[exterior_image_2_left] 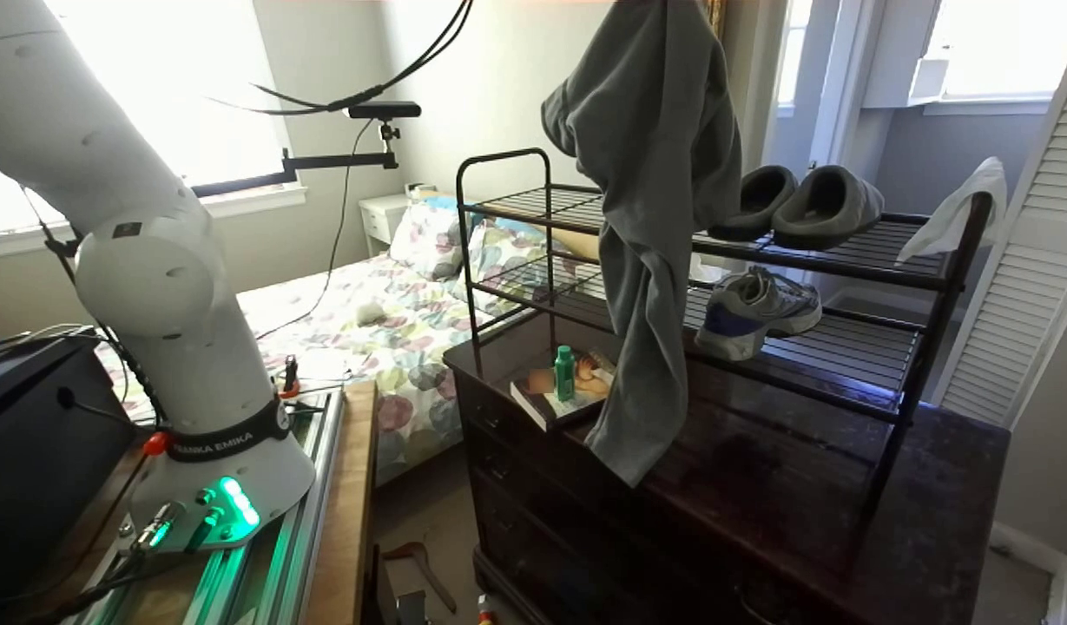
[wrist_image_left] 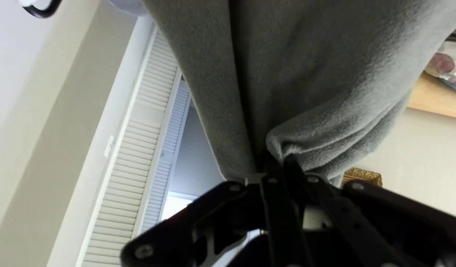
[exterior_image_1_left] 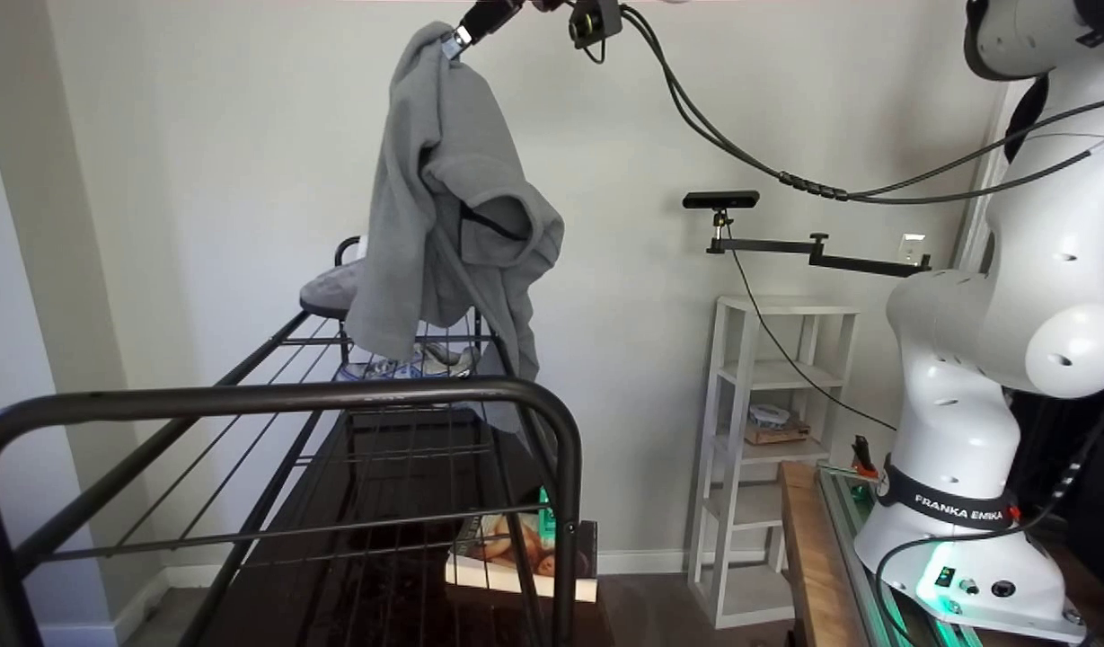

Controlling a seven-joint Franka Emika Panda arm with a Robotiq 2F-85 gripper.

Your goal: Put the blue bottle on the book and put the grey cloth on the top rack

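My gripper [exterior_image_1_left: 454, 43] is shut on the top of the grey cloth [exterior_image_1_left: 466, 135], high above the rack. The cloth hangs down in folds in both exterior views [exterior_image_2_left: 663, 165], and its lower end reaches below the top shelf level beside the dresser's front. I cannot tell whether it touches the rack. In the wrist view the cloth [wrist_image_left: 305, 74] runs up from the closed fingers [wrist_image_left: 276, 167]. A green bottle [exterior_image_2_left: 564, 375] stands upright on the book [exterior_image_2_left: 533, 410] on the dresser; no blue bottle shows. The top rack [exterior_image_2_left: 854, 263] is a dark wire shelf.
Grey slippers [exterior_image_2_left: 828, 208] sit on the top rack, with a white cloth [exterior_image_2_left: 967, 204] over its end bar. Sneakers [exterior_image_2_left: 759, 312] are on the lower shelf. The dark dresser [exterior_image_2_left: 759, 451] bears the rack. A camera on an arm [exterior_image_1_left: 720, 199] and a white shelf unit [exterior_image_1_left: 790, 305] stand near.
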